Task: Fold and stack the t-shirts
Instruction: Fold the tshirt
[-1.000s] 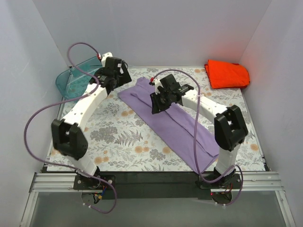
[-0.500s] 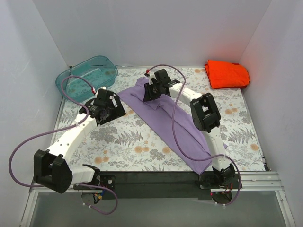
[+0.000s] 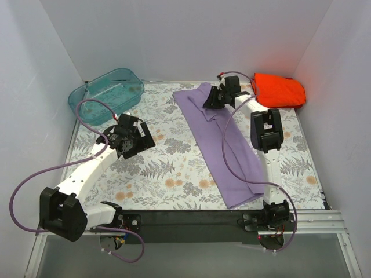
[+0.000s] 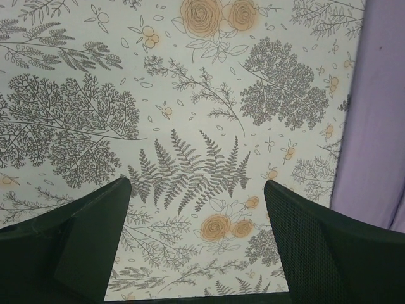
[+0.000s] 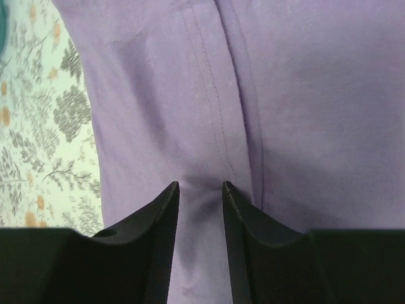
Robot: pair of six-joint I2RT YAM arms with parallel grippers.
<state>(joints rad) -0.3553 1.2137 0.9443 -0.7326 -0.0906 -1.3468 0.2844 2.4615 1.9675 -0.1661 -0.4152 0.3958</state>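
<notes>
Stretching forward, right gripper [image 5: 200,189] pressing on lavender shirt [image 3: 237,163]

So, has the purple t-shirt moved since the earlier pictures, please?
Yes, the purple t-shirt has swung its far end rightward, toward the orange t-shirt.

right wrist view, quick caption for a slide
Right gripper pressing against a seamed fold of the lavender t-shirt, floral table cover at left

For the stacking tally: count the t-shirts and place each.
2: lavender t-shirt stretched along the right half; orange-red t-shirt folded in the far right corner. None appears hidden.
</notes>
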